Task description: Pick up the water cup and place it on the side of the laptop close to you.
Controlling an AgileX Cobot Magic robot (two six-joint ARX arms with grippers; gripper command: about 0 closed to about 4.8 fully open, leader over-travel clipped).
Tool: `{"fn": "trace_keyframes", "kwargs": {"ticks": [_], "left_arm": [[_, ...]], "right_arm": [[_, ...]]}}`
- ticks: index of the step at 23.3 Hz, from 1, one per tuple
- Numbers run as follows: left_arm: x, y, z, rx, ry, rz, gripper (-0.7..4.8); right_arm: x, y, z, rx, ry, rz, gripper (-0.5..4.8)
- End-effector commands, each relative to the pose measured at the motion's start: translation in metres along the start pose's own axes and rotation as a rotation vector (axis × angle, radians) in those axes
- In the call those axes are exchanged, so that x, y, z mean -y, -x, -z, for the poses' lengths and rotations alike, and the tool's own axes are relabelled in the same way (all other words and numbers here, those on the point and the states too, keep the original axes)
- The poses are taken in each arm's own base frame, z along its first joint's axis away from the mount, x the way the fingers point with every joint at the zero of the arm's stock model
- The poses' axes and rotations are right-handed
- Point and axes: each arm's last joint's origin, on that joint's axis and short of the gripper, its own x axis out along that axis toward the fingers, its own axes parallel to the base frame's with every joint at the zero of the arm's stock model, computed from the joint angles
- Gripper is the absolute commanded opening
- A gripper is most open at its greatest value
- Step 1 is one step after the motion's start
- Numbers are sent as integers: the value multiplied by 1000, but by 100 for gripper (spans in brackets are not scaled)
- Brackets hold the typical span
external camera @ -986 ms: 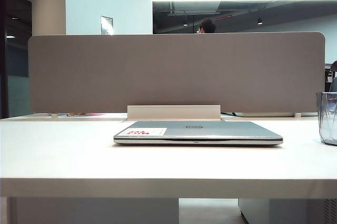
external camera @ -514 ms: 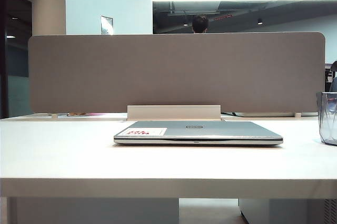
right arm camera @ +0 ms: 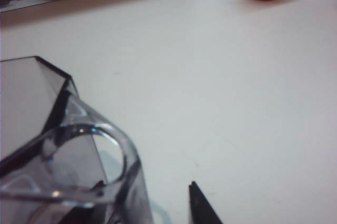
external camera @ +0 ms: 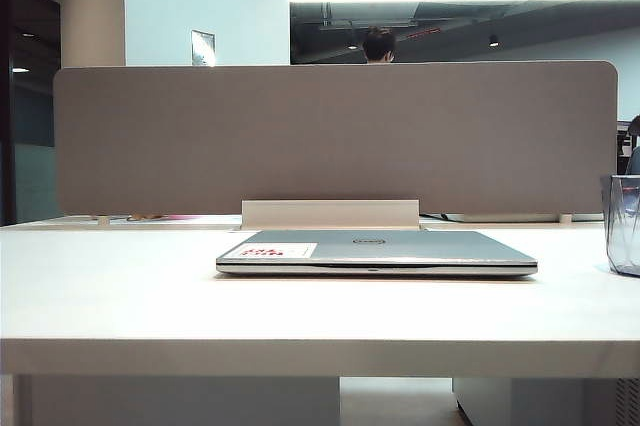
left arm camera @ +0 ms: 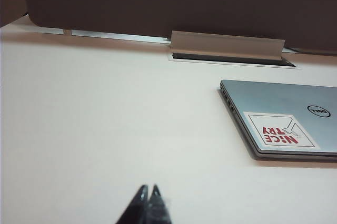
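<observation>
Meanwhile laptop point(external camera: 375, 251) and water cup point(right arm camera: 63, 161) unmoved, right hand point(right arm camera: 158, 208) part open beside cup, left hand point(left arm camera: 148, 203) seemingly pinched shut.

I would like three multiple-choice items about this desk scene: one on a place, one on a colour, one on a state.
1. Where does the water cup stand?
A. on the laptop
B. at the right edge of the exterior view
C. left of the laptop

2. What colour is the print on the laptop's sticker?
A. red
B. green
C. blue

3. How is the laptop?
A. open
B. on its side
C. closed flat

Answers: 1 B, the cup stands apart, right of the laptop. 2 A, red letters on white. 3 C, the lid lies down on the table.
</observation>
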Motion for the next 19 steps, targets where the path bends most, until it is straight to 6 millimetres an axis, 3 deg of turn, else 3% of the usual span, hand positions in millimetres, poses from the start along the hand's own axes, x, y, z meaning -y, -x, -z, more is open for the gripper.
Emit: {"fn": "trace_keyframes", "kwargs": {"ticks": [1,5,8,13,15,19], "left_arm": [[1,0,-2,9,2,8,-6],[1,0,-2,8,3,8,-6],[1,0,-2,8,2,8,-6],[1,0,-2,8,3,8,-6],[1,0,-2,8,3,8,-6],[1,0,-2,8,3,8,-6]], "right_arm": [[0,-8,-3,16,1,14,211],[0,-11,-2,10,6,22,197],[1,-12,2,-4,10,25,91],[1,-12,2,0,10,53,88],[3,-12,2,5,9,72,42],[3,-12,0,20,22,72,4]]}}
